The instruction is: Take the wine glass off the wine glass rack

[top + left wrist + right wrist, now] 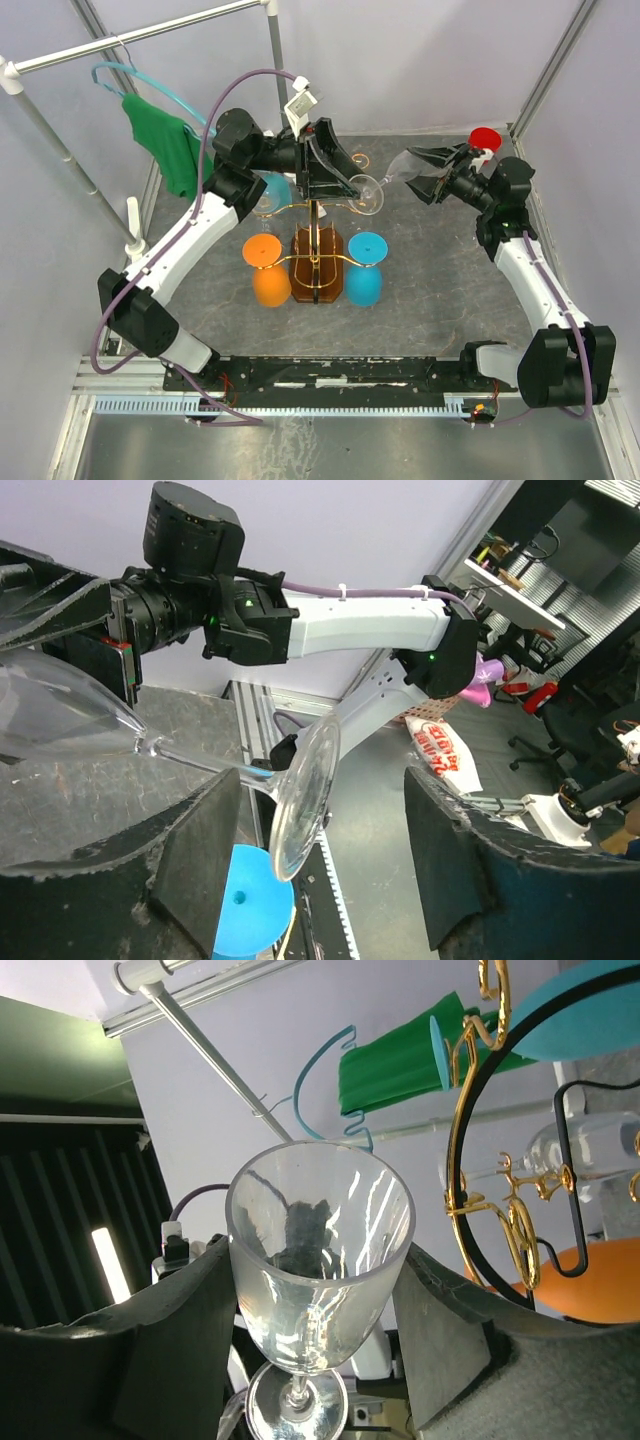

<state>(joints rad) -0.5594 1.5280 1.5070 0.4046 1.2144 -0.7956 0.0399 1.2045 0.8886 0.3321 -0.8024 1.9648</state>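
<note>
Our right gripper (318,1255) hugs the wine glass (320,1210) by its bowl so it cannot fall. Our left gripper (320,790) is wide open around the foot, holding nothing.

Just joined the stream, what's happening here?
The right gripper holds the clear wine glass sideways by its bowl, beside the top of the wine glass rack. The left gripper is open around its foot, not gripping. An orange glass and a blue glass hang on the rack.

Grey table (430,290), pale walls (400,50), white rail (140,37).
</note>
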